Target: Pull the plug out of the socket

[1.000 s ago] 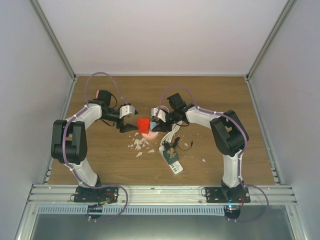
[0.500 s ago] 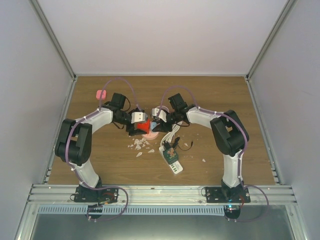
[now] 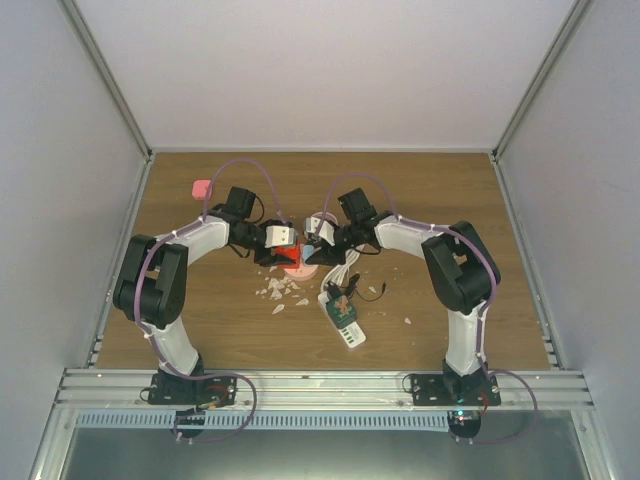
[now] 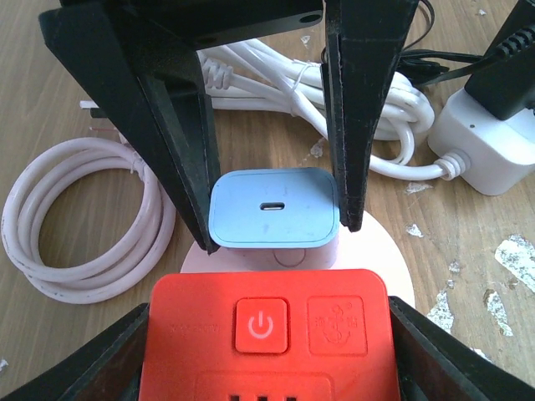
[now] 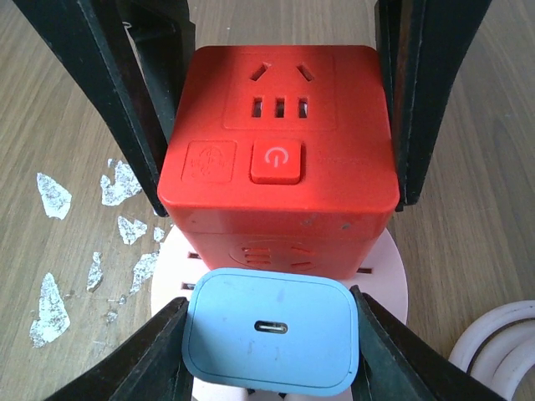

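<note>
A red cube socket (image 3: 291, 261) and a light blue USB plug (image 5: 272, 332) sit side by side on a round pink socket base (image 3: 300, 270) at the table's middle. My left gripper (image 3: 281, 249) is shut on the red cube (image 4: 266, 334), its fingers (image 4: 92, 359) against the cube's two sides. My right gripper (image 3: 313, 246) is shut on the blue plug (image 4: 272, 207), its fingers (image 5: 125, 359) pressed against both sides. In the right wrist view the red cube (image 5: 280, 142) stands just behind the plug, with the pink base (image 5: 389, 276) under both.
A white power strip (image 3: 343, 323) with bundled white cable (image 4: 292, 83) lies right of the base, by a black adapter (image 4: 489, 142). A coiled pink cable (image 4: 84, 217) lies behind. White shreds (image 3: 280, 290) lie in front. A small pink block (image 3: 201, 187) sits far left.
My left gripper moved right from beside the red cube and closed on it. The right gripper stayed on the blue plug. The small pink block came into view.
</note>
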Available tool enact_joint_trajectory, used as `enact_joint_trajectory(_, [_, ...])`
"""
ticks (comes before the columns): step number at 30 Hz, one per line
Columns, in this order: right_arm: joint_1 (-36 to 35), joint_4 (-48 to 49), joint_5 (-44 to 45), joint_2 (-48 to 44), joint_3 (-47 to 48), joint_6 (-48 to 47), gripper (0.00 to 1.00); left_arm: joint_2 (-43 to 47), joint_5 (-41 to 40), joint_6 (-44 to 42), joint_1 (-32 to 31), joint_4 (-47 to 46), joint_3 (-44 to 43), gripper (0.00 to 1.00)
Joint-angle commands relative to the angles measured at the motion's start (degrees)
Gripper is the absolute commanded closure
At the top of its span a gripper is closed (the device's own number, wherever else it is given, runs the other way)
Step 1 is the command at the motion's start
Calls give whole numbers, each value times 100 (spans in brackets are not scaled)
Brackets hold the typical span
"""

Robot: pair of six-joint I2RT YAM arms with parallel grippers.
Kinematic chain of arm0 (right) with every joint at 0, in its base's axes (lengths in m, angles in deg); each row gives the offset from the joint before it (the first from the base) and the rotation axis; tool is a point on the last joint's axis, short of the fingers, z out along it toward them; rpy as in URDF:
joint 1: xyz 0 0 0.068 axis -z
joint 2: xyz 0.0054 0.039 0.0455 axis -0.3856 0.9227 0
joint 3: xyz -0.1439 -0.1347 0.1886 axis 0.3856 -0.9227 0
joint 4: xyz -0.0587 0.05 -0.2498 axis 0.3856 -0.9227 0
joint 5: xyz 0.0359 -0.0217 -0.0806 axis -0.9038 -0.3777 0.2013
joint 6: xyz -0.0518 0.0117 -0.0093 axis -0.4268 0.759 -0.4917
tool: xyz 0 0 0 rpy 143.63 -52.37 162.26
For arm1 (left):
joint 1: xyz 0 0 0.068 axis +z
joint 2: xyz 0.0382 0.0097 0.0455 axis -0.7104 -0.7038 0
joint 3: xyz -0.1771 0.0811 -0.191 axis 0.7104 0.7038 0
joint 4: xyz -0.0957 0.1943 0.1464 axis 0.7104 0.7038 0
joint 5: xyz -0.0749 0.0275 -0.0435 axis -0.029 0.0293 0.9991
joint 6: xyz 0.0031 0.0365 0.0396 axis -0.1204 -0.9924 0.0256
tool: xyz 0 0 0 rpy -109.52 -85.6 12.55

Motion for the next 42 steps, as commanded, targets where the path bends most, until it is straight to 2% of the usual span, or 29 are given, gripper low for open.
enact_joint_trajectory(1, [-7,149,-372,-366,-141,308,68,-249,-549,-129,-42,104,70,61])
enact_joint_trajectory(21, [-79,756,-388,-640,-188,1075,68,-449,-932,-74,-149,238,48,63])
enact_joint_trajectory(42, [14,705,-651,-522,180,1620,68,-541,-1172,-113,-199,231,120,66])
